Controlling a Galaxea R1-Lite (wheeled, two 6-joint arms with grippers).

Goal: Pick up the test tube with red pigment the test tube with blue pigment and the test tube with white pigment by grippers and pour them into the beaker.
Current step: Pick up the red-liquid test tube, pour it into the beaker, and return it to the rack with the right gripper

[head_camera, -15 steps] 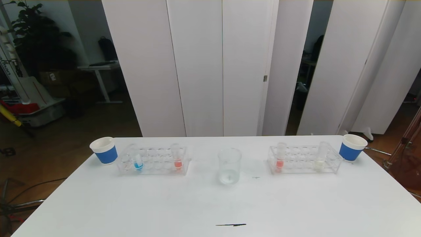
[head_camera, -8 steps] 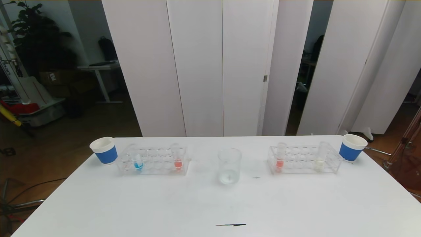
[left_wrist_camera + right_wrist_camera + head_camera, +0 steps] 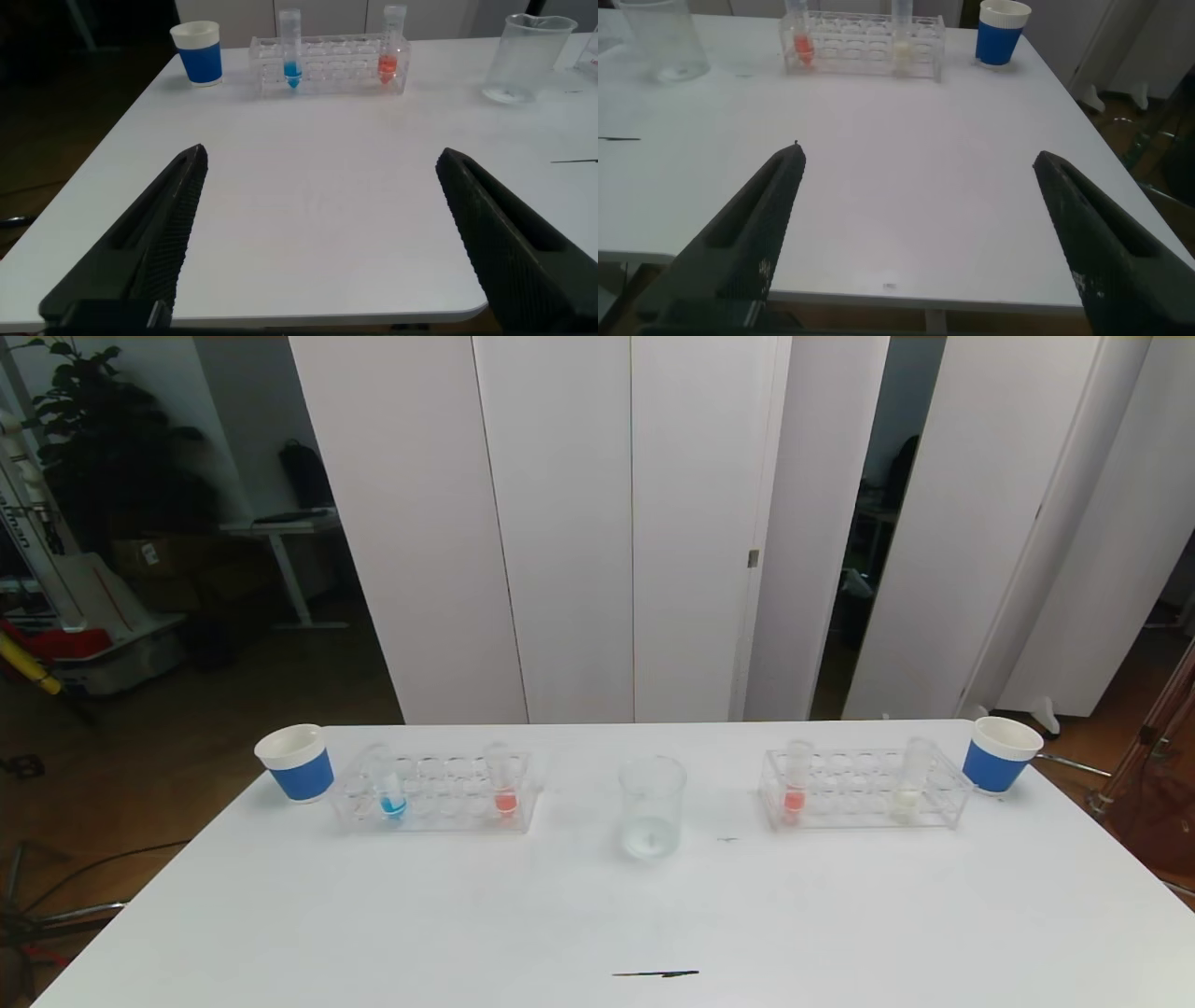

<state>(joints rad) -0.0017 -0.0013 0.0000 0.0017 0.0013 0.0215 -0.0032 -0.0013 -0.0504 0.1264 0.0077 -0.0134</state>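
Standing untouched in the racks, all tubes: test tube with blue pigment (image 3: 391,793) at centre left of the head frame, in the left rack (image 3: 439,793) with a red-bottomed tube (image 3: 504,784) at that rack's inner end. Test tube with white pigment (image 3: 908,782) at centre right, in the right rack (image 3: 864,791), alongside a second red tube (image 3: 794,784). Beaker (image 3: 652,807) mid-frame between the racks, apart from both, holding no coloured pigment as far as can be seen.

Nothing shifted over the past second: same tubes, same slots, same beaker position. Means, by judgement, task at its very start, no pick yet made.

Left claw (image 3: 322,233) low in the left wrist frame, short of the worktop's (image 3: 597,915) near edge, jaws spread wide, empty. Right claw (image 3: 920,233) likewise at the near edge in its own wrist frame, spread wide, empty. Neither visible in the head frame.

Plenty of bare worktop across the lower half of the head frame, only a thin dark mark (image 3: 655,974) near the bottom centre. Paper cups (image 3: 296,763) (image 3: 1001,752) just beside the racks' outer ends, near the far corners; worth avoiding on approach. Racks close to the far edge, so little slack behind them.
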